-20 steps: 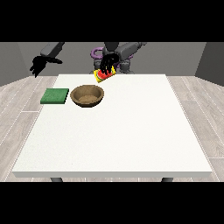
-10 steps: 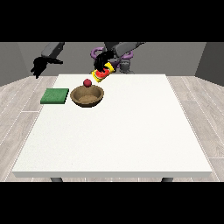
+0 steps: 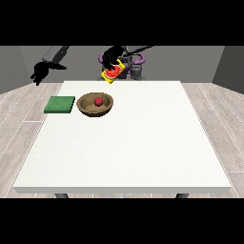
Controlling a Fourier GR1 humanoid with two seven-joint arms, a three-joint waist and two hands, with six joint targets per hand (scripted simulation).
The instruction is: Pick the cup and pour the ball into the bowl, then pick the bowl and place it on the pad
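Now the round red ball (image 3: 98, 101) rests inside the wooden bowl (image 3: 88, 108); fingers (image 3: 111, 57) clamp the tilted cup (image 3: 113, 74).

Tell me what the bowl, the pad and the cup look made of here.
The bowl looks like wood: matte brown with darker streaks, no shine. The pad looks like a soft mat, perhaps foam or rubber: flat, plain green, dull. The cup, held tilted in the hand above the table, looks like plastic: bright yellow with a red patch, though the material stays uncertain. The ball in the bowl is plain red.
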